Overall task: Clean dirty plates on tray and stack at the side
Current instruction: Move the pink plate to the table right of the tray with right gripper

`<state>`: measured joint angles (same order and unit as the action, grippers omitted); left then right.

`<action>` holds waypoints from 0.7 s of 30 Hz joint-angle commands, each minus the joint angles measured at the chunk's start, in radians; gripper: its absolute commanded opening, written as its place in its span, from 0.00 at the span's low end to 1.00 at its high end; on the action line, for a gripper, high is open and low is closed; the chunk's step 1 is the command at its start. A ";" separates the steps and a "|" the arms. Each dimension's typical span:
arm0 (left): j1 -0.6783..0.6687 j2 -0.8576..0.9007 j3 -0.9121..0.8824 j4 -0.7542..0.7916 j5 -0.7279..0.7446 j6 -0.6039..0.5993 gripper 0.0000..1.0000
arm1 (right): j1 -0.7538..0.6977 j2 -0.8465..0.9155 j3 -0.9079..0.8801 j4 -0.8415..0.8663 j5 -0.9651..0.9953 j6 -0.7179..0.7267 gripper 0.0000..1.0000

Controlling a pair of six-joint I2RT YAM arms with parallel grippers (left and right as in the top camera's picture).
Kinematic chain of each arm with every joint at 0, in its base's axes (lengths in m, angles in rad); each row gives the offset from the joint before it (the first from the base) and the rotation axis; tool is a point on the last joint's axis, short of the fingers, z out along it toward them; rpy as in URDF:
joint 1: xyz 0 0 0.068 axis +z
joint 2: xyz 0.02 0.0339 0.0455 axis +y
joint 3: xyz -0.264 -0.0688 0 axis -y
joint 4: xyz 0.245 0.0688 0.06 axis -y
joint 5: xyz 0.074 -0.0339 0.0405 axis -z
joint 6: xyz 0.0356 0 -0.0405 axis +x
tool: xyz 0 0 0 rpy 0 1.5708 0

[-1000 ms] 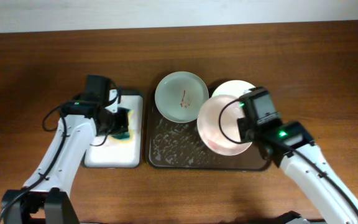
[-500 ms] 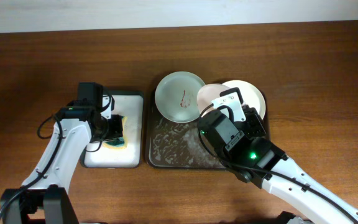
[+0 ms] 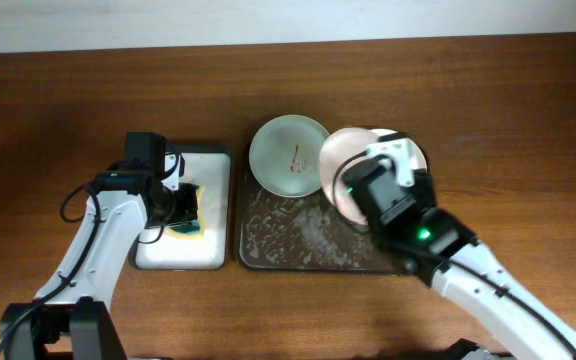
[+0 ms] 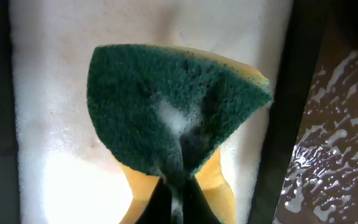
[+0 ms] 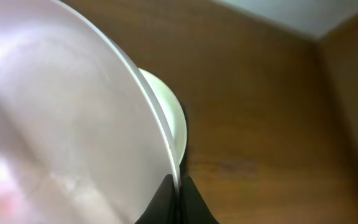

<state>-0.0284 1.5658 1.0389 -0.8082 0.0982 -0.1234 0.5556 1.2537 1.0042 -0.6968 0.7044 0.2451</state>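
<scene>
R gripper (image 5: 178, 196) is clamped on the rim of the pinkish-white round shallow plate (image 5: 61, 124), holding it tilted over the far-right corner of the large dark brown rectangular tray (image 3: 288, 245), which has a wet, soapy surface. White round plate (image 5: 173, 124) lies just behind it at that corner. Pale green round plate (image 3: 288, 140) w/ a red squiggle stain (image 3: 295, 156) sits at the tray's far-left corner, overlapping the rim. L gripper (image 4: 176, 196) pinches a green-and-yellow sponge (image 4: 173, 112), foam on its green face, over the smaller white tray w/ dark rim (image 4: 48, 155), near its middle; contact w/ the tray can't be told. Both trays sit side by side mid-way across the brown wooden table (image 3: 518, 100), white one on the left.
</scene>
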 commanded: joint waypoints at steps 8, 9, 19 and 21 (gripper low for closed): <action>0.007 -0.016 -0.008 0.003 0.011 0.008 0.00 | -0.894 0.061 0.023 -0.024 -0.740 0.116 0.04; 0.007 -0.016 -0.008 0.003 0.011 0.008 0.00 | -0.985 0.109 0.023 -0.024 -0.795 0.116 0.04; 0.007 -0.016 -0.008 0.003 0.011 0.008 0.00 | -1.216 0.335 0.023 0.073 -1.043 0.066 0.27; 0.007 -0.016 -0.008 0.003 0.011 0.008 0.00 | -1.216 0.333 0.023 0.072 -1.130 0.066 0.35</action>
<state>-0.0265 1.5658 1.0374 -0.8074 0.0986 -0.1234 -0.6605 1.5917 1.0084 -0.6262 -0.3046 0.3229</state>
